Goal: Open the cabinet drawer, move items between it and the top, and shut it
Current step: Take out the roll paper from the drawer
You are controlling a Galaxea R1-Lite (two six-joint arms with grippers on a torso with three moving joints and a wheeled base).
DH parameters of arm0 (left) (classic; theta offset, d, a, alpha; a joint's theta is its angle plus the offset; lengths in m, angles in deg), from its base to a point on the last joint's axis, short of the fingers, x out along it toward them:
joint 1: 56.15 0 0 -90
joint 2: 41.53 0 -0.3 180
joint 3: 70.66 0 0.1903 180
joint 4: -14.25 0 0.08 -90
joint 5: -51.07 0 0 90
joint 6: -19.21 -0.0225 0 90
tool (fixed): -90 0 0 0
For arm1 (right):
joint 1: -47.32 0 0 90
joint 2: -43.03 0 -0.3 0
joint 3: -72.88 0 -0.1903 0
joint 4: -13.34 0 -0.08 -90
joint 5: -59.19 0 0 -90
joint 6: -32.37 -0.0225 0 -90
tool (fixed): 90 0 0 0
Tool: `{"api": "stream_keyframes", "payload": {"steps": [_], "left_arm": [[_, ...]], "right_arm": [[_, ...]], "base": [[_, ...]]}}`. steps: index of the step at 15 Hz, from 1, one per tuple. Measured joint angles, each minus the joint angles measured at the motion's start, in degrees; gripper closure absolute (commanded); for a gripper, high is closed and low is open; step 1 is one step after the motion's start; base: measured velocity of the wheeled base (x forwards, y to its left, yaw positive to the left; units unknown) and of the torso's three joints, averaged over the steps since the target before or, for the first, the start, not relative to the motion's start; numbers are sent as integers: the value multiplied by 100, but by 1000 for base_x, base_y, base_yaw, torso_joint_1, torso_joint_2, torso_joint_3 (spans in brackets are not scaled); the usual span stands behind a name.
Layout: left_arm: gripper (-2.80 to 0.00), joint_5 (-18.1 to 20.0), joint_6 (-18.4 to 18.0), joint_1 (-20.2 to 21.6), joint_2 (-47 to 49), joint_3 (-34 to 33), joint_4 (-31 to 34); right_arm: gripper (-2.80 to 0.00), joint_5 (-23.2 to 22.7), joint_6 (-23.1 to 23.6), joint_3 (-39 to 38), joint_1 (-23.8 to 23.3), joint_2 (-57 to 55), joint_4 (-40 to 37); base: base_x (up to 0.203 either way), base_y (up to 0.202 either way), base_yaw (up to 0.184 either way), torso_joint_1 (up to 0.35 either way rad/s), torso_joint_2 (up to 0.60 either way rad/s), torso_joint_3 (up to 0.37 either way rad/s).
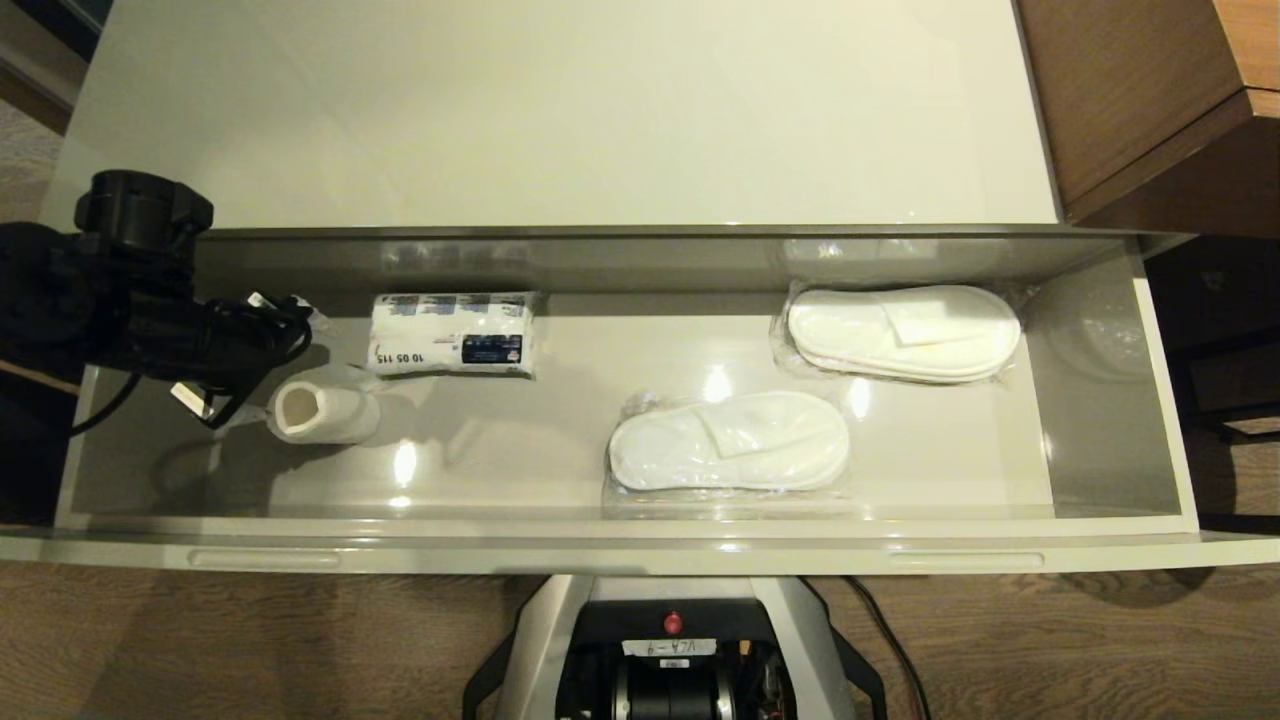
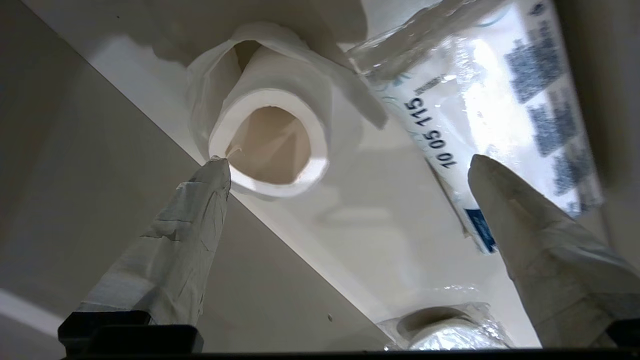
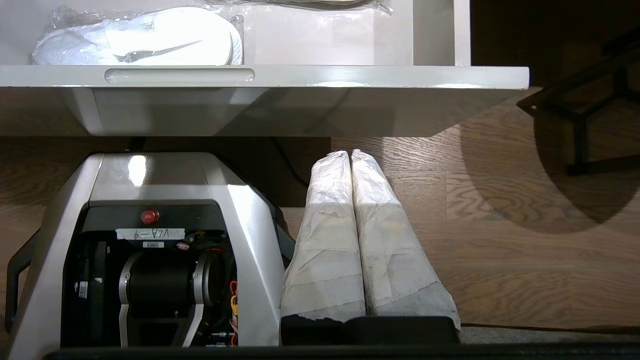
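The cabinet drawer (image 1: 640,548) stands pulled out below the bare cream top (image 1: 560,110). Inside lie a white paper roll (image 1: 322,408) on its side at the left and two wrapped slipper pairs, one in the middle (image 1: 730,440) and one at the back right (image 1: 905,332). My left arm (image 1: 150,310) reaches into the drawer's left end. In the left wrist view the left gripper (image 2: 347,160) is open and empty, facing the roll's hollow end (image 2: 272,115); one fingertip (image 2: 216,172) is at the roll's rim. My right gripper (image 3: 350,152) is shut and parked low beside the base.
A plastic-wrapped pack with blue print (image 1: 452,335) lies just behind the roll, close to my other left fingertip (image 2: 492,182). Brown wooden furniture (image 1: 1150,100) stands at the right of the cabinet. The robot base (image 1: 670,640) sits under the drawer front.
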Motion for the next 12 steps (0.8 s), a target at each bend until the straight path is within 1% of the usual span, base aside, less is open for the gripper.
{"api": "stream_keyframes", "payload": {"steps": [6,10,12], "left_arm": [[-280,22,-72,-8,222,-2,-290],[-280,11,-67,13,399,15,-318],[-280,14,-67,65,447,15,-479]], "right_arm": [[0,-2,0,0,0,0,0],[0,0,-1,0,0,0,0],[0,0,0,0,0,0,0]], "base": [[0,0,0,0,0,0],[0,0,0,0,0,0],[0,0,0,0,0,0]]}}
